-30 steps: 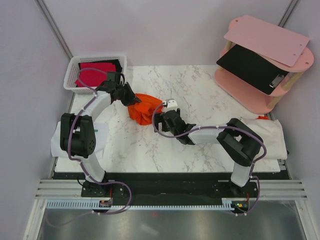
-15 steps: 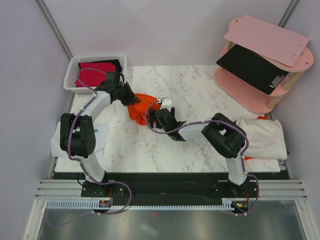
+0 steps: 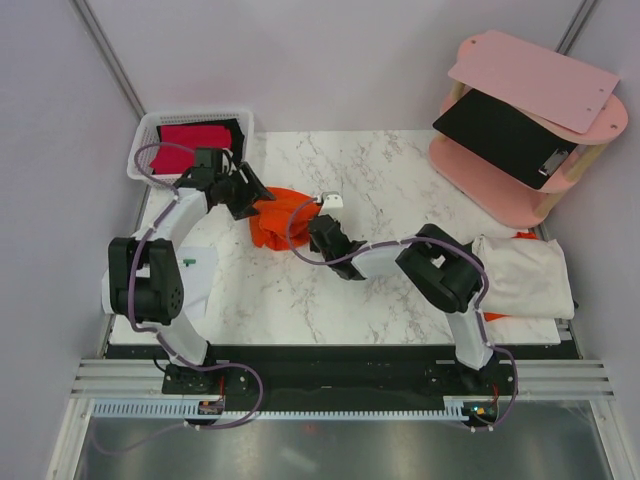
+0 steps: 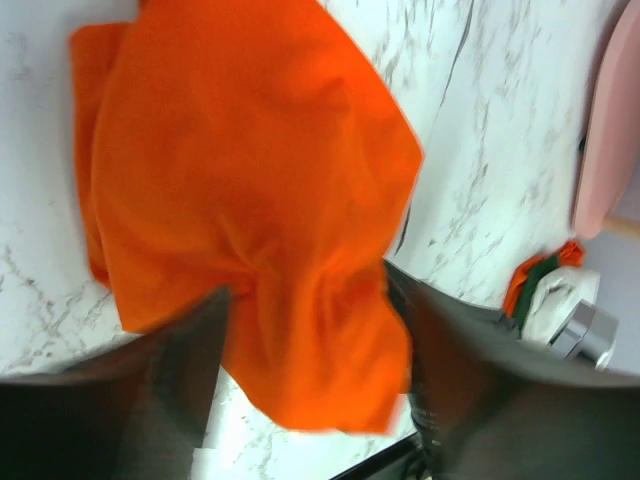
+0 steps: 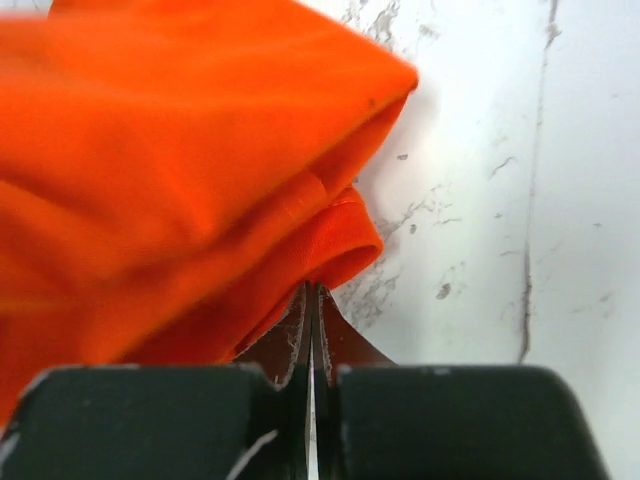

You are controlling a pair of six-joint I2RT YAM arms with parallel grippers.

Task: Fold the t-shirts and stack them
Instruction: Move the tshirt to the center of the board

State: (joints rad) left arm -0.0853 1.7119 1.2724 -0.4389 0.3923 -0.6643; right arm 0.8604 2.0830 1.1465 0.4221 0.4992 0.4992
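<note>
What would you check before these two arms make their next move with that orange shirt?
1. The right claw pinches the orange t-shirt: ok.
2. The left claw grips it too: not ok, fingers apart around cloth.
3. Shirt lies flat: not ok, bunched up.
4. Bare table beside it for spreading: ok.
5. More shirts at hand: ok, red t-shirt and black t-shirt in the basket.

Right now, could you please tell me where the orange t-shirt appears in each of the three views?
Top external: the orange t-shirt lies bunched left of centre on the marble table.
Left wrist: the orange t-shirt fills most of the frame.
Right wrist: the orange t-shirt fills the upper left, its fold reaching bottom centre.
Shared landmark: the white veined marble, visible in all three.
</note>
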